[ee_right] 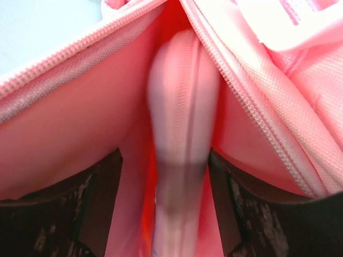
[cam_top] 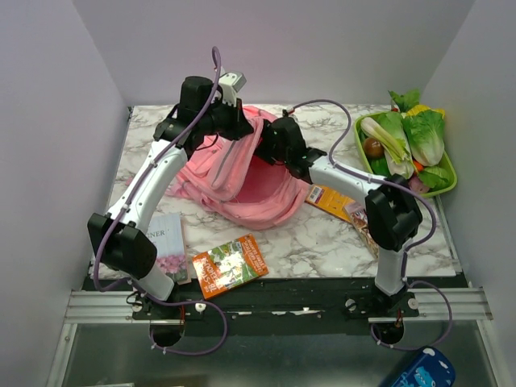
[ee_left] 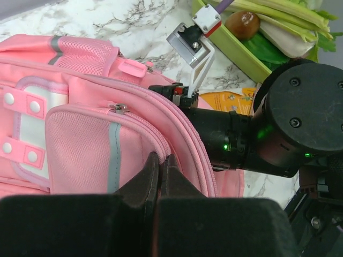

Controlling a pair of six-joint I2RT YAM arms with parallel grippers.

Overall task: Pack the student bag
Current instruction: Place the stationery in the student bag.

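Student bag (cam_top: 242,177): you have it lying on the bench (cam_top: 322,242), centred toward the far edge, mouth unzipped.
Left fingers (ee_left: 142,184): clenched on the bag's pink rim.
Right fingers (ee_right: 102,209): spread inside your bag's opening, with a blurred pink item between them.
Green tray (cam_top: 360,145): far-right corner, holding vegetables.
Orange book (cam_top: 230,264): near edge, left of centre.

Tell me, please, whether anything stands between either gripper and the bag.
Nothing visible does. The left gripper is shut on the bag at its zip edge. The right gripper is inside the bag's open mouth, with a blurred pink item between its spread fingers.
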